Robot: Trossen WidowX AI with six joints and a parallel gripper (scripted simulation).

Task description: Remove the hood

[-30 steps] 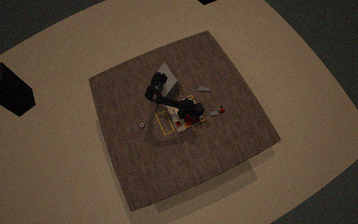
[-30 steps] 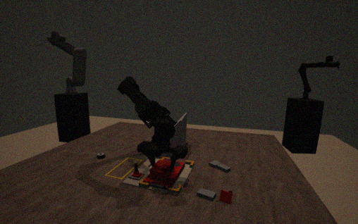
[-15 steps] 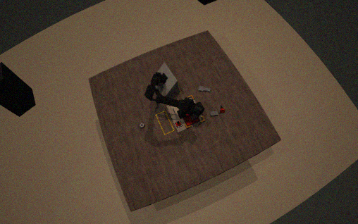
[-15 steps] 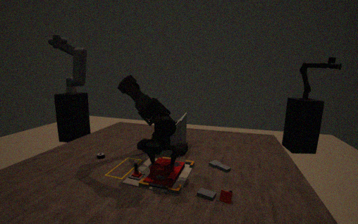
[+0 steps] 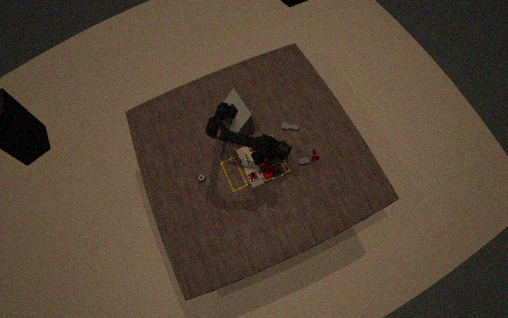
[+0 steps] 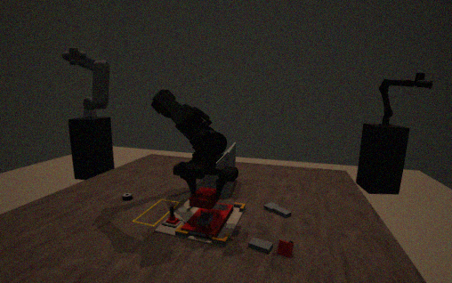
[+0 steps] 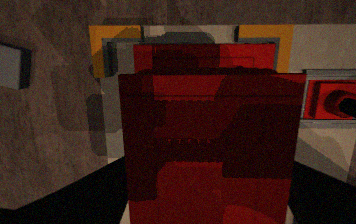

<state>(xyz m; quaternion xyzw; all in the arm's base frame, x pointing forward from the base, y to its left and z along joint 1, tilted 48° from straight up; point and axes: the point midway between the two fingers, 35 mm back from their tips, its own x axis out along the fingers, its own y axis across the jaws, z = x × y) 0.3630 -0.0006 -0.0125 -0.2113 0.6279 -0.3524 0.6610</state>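
Note:
The red hood [image 6: 204, 198] [image 7: 200, 120] is a boxy piece held in the air a little above the toy car. My gripper [image 6: 205, 192] [image 7: 210, 170] is shut on it, with one black finger on each side. The red car body [image 6: 213, 220] [image 7: 250, 52] lies below on a pale base; the lifted hood hides much of it in the wrist view. The marked area [image 5: 227, 177] [image 6: 144, 223] is a yellow rectangle outline on the table, beside the base. In the top view the arm covers the gripper.
A red-based black lever [image 5: 253, 175] [image 6: 172, 220] stands on the base between car and marked area. Grey blocks [image 5: 290, 126] [image 6: 261, 245] and a red piece [image 5: 315, 156] [image 6: 286, 248] lie on the other side. A small wheel [image 5: 201, 177] [image 6: 127, 197] lies beyond the marked area.

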